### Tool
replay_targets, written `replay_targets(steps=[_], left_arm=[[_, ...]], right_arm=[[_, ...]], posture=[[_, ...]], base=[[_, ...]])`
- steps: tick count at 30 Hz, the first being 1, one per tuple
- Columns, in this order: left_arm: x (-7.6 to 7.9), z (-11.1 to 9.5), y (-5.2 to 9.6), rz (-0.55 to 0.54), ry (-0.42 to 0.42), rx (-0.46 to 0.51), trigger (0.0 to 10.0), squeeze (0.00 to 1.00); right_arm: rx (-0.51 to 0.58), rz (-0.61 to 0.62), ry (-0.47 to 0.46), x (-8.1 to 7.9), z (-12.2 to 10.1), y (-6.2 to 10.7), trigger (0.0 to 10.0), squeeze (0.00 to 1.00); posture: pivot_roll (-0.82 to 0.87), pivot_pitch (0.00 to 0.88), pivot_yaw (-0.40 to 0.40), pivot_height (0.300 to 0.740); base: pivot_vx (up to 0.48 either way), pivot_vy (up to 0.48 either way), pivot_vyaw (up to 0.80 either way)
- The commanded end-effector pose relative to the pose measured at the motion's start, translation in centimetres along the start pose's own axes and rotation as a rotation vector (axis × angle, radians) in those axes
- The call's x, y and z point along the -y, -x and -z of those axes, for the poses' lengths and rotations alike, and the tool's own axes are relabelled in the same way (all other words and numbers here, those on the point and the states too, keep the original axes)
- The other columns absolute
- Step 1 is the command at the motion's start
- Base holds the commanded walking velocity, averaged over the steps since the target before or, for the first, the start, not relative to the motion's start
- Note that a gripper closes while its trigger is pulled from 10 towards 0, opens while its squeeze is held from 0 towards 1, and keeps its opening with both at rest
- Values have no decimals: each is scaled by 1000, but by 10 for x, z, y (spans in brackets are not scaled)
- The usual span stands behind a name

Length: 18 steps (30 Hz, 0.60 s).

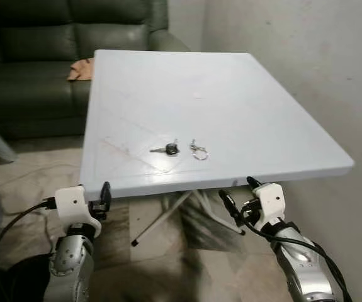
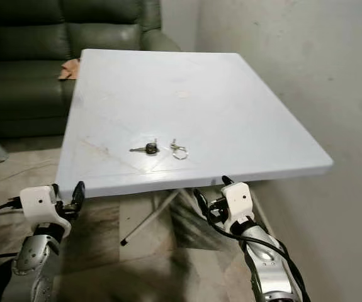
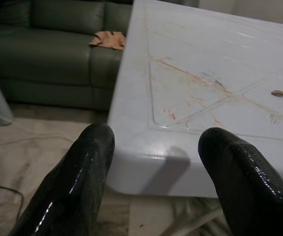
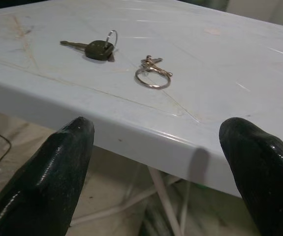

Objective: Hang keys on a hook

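A black-headed key (image 1: 167, 150) and a metal ring with small keys (image 1: 198, 150) lie side by side, a little apart, near the front edge of the white table (image 1: 231, 88). My right gripper (image 1: 239, 192) hangs open just below and in front of that edge, to the right of the keys. In the right wrist view the key (image 4: 96, 48) and the ring (image 4: 152, 77) lie beyond the open gripper (image 4: 158, 125). My left gripper (image 1: 103, 196) is open at the table's front left corner, with nothing between its fingers (image 3: 82, 167).
A dark green sofa (image 1: 36, 56) with a tan cloth (image 1: 80, 69) on it stands behind the table's left side. A bare wall (image 1: 319, 56) runs along the right. Folding metal legs (image 1: 168, 217) sit under the table, above a tiled floor (image 1: 36, 170).
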State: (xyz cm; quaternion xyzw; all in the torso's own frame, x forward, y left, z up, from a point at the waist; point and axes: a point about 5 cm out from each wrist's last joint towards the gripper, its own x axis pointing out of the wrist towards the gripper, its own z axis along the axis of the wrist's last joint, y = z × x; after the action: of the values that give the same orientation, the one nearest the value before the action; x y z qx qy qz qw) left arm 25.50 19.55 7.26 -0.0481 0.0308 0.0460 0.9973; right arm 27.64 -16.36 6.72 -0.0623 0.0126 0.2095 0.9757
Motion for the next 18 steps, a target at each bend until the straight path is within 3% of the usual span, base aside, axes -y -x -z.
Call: replay_targets(steps=[1,13,18], left_arm=[[3,1,0,15,-6,-12,10000,0],[3,0,1,20,-9,-12,10000,0],[4,0,0,19,-11,-12,10000,0]], right_arm=[[2,9,14,4,-2,2,10000,0],[-1,12,14,4,-1,3,10000,0],[27,34,-58,6,-3,4,10000,0]], posture=[[-13,27,-53,740],[-14,31,-53,740],[-16,39,-52,740]], base=[[0,0,800],[0,0,800],[0,0,0]])
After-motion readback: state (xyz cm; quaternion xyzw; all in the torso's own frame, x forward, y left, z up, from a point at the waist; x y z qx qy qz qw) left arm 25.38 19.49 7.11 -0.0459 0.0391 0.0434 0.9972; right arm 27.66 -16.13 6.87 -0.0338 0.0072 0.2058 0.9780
